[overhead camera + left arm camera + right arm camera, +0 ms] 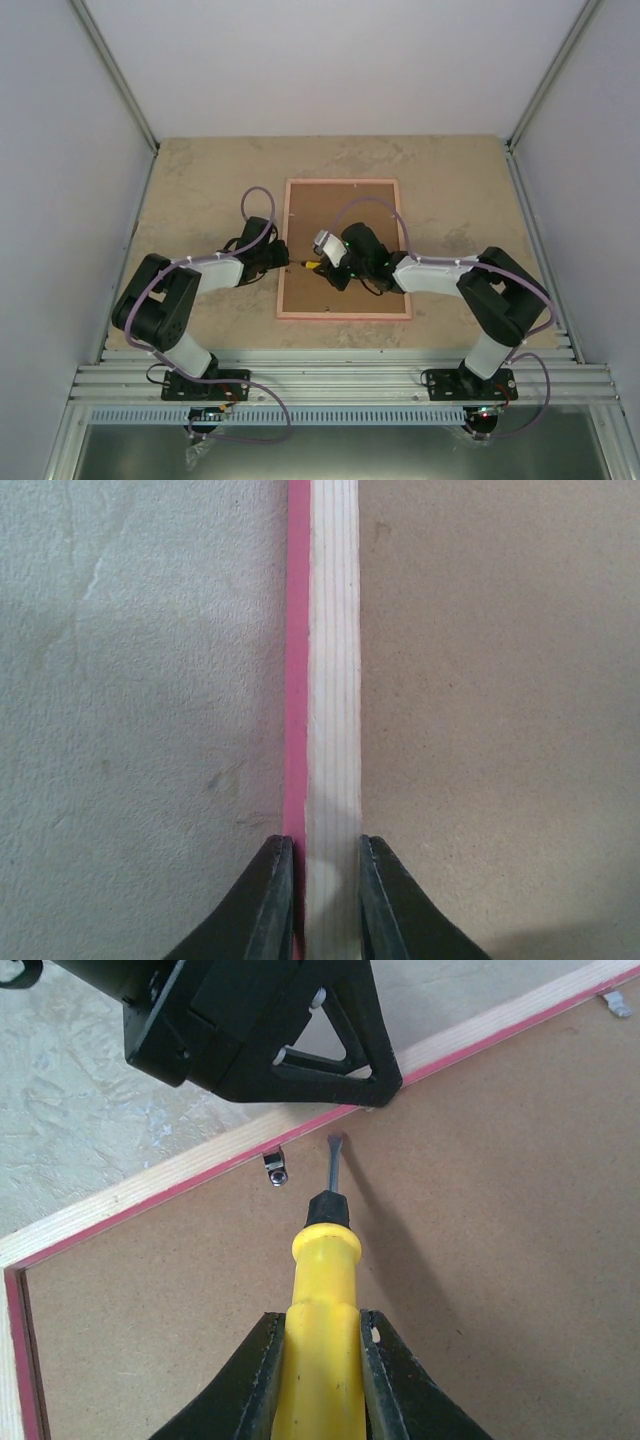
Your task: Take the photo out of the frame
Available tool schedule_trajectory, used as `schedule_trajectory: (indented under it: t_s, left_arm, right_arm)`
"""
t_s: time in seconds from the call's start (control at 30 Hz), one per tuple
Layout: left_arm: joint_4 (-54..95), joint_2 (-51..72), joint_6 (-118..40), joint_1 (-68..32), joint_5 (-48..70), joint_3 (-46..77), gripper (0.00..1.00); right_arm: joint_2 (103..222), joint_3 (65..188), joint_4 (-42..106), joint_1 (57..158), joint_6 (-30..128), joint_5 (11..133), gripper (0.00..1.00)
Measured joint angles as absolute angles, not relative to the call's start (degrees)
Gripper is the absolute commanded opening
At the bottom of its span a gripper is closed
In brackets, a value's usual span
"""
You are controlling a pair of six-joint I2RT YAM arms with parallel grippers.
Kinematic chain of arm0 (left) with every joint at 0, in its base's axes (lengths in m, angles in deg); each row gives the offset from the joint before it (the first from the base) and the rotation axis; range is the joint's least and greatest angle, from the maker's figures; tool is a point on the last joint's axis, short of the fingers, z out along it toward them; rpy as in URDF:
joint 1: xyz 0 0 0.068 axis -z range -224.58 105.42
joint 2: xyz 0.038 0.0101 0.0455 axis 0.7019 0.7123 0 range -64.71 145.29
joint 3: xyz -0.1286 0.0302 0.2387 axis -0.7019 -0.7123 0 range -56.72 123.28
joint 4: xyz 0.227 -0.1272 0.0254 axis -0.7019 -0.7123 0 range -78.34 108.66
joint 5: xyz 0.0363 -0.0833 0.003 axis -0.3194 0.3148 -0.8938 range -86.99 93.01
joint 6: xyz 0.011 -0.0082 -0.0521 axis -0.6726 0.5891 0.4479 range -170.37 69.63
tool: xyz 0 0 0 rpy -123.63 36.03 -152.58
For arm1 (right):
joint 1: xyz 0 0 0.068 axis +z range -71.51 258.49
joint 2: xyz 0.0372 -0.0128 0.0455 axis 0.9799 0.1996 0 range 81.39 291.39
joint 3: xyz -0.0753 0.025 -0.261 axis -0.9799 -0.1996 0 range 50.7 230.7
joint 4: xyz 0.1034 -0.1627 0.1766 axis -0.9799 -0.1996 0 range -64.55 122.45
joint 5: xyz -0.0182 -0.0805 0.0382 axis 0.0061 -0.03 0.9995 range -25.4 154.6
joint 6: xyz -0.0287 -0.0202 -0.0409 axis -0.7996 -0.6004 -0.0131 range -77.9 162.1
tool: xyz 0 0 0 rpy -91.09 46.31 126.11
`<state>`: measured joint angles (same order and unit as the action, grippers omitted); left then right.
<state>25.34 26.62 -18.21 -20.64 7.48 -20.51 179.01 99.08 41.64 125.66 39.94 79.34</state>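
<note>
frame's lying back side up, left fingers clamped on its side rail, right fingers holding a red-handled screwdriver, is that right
One slip: the screwdriver handle is yellow, not red, as the right wrist view shows. The rest stands: the frame lies back side up, the left fingers clamp its side rail and the right fingers hold the screwdriver.

Beige mottled tabletop [210, 170], plain white walls [330, 60]; aluminium rails [340, 380] in front

Yellow-handled screwdriver [322, 1280] with a thin metal shaft; mottled beige bench [200, 180]; white walls [330, 60]; aluminium rails [340, 380] along the near edge.
</note>
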Motion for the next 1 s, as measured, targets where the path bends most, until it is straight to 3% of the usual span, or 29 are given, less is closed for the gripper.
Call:
schedule_trajectory:
  t_s: [1.0]
  left_arm:
    - [24.81,26.78,-18.23,-20.7,7.65,-20.19,0.13]
  right_arm:
    - [181.28,103.54,35.12,126.15,37.28,81.73,0.01]
